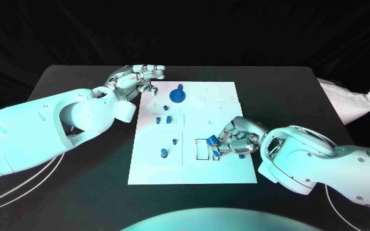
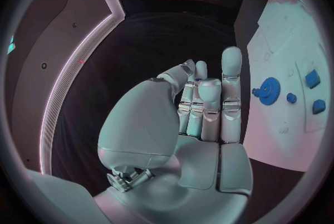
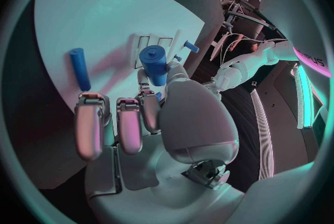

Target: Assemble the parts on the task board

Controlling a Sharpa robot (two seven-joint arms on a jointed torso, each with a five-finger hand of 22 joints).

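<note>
right hand [image 3: 150,123] pinches smooth blue cylinder [image 3: 155,65] — left hand [image 2: 202,107] empty, fingers together | flat white task board [image 1: 223,169]

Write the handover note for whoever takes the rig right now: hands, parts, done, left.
Right hand: over the task board's near right part, holding a blue cylinder.
Left hand: at the board's far left corner, fingers curled, holding nothing.
Parts: blue gear at the far middle of the board; small blue pieces left of centre; a blue peg lies loose on the board.
Done: cannot tell which are seated.
Left: place the held cylinder, then the loose pieces.
</note>
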